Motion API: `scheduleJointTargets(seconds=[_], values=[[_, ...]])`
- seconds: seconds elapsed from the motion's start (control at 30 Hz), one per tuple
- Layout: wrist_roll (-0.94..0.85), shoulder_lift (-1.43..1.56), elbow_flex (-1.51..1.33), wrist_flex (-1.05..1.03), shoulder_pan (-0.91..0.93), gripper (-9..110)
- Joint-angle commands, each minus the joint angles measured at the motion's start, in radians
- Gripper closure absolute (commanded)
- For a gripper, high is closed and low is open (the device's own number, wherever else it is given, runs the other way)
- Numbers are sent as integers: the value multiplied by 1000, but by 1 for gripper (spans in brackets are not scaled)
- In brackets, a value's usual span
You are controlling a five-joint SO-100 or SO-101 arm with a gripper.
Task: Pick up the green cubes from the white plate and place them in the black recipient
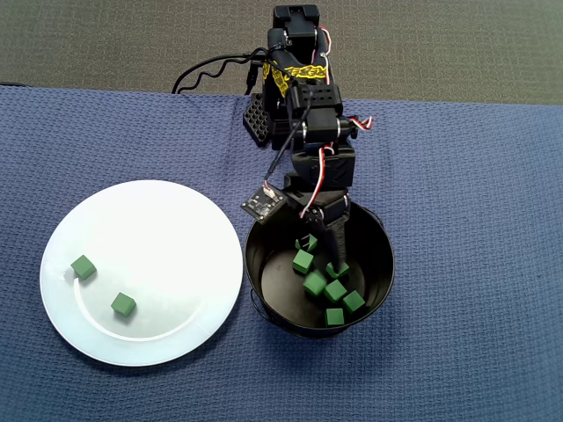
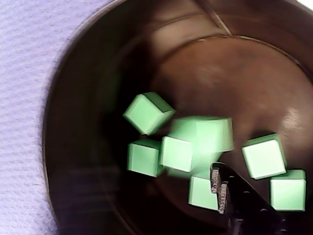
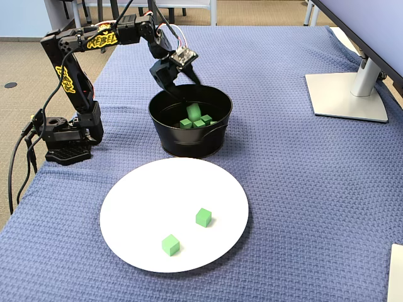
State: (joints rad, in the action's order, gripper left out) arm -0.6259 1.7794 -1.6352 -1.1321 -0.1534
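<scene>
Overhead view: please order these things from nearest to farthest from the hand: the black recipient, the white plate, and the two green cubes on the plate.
The hand hangs inside the pot.
1. Black recipient, around the hand.
2. White plate, left of the pot, its rim nearly touching it.
3. Green cube, in the plate's lower middle.
4. Green cube, near the plate's left edge.

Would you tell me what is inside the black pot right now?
The black pot holds a cluster of green cubes, at least seven in the wrist view, and the gripper reaches in. Any cube beneath the gripper fingers is hidden.
</scene>
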Motion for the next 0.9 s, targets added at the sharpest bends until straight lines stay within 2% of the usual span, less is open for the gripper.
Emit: scheduleJointTargets(seconds=[0.0,0.1,0.23,0.37,0.53,0.6,0.73,0.87], values=[[-52,34,75,0,23,59],[-158,64,110,-14,120,65],[-463,52,178,9,357,78],[-696,-43,176,164,578,88],[-857,-212,196,383,762,87],[-891,-268,192,471,804,82],[-937,-356,160,595,842,74],[-968,-414,66,810,842,74]])
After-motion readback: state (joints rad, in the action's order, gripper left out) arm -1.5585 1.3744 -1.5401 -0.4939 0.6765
